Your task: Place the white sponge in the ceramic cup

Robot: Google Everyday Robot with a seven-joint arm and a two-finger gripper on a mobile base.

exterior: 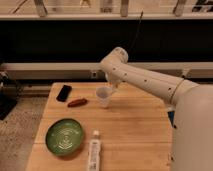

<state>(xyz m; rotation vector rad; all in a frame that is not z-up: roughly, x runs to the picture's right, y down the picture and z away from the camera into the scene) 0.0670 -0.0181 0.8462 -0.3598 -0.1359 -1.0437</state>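
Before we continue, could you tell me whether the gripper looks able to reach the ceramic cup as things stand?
Probably yes: the gripper hangs just above the ceramic cup, whose rim is open with nothing between them.

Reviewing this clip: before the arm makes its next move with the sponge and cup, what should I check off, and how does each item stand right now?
1. Ceramic cup upright on the table: ok.
2. Hand positioned at the cup: ok; it sits just above and behind the rim.
3. White sponge located: cannot tell; it shows nowhere on the table, and whether it is in the hand or already in the cup is hidden.
4. Space around the cup: ok; the red-brown object and black phone lie apart to its left.
5. Green plate and white tube out of the arm's way: ok; both are near the front edge.
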